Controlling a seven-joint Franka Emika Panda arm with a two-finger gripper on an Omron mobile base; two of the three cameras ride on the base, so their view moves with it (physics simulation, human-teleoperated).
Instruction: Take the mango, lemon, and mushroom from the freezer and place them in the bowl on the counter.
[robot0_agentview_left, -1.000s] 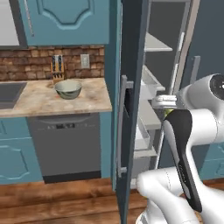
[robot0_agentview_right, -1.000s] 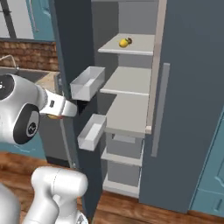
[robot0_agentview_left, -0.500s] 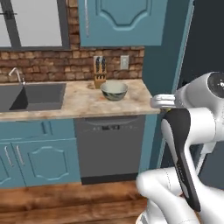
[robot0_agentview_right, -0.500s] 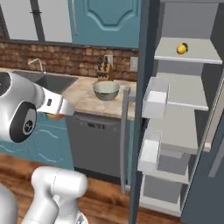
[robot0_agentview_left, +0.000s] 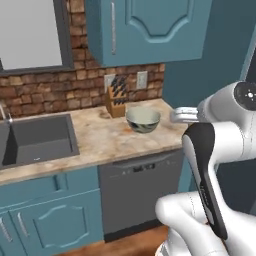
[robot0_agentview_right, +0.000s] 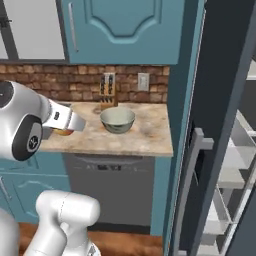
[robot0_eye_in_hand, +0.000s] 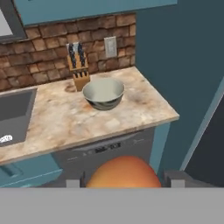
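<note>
In the hand view the mango (robot0_eye_in_hand: 124, 173), orange with a red blush, sits low between the two dark fingertips of my gripper (robot0_eye_in_hand: 124, 181), which is shut on it. The right base view shows a sliver of the mango (robot0_agentview_right: 62, 132) under the hand, left of the bowl. The pale grey-green bowl (robot0_eye_in_hand: 103, 103) stands on the beige counter (robot0_eye_in_hand: 52, 120) in front of the knife block; it also shows in the base views as the bowl (robot0_agentview_left: 143, 126) and the bowl (robot0_agentview_right: 117, 127). The freezer (robot0_agentview_right: 220, 100) stands open at the right. The lemon and the mushroom are out of view.
A knife block (robot0_eye_in_hand: 78, 65) stands against the brick wall behind the bowl. A dark sink (robot0_agentview_left: 35, 140) lies left of it. The grey dishwasher front (robot0_agentview_left: 135, 192) sits under the counter. The freezer door's bar handle (robot0_agentview_right: 192, 170) juts out at the right.
The whole picture has swung from the open freezer to the counter, so the base has moved. The bowl now looks nearer and larger. The gripper's hold looks unchanged.
</note>
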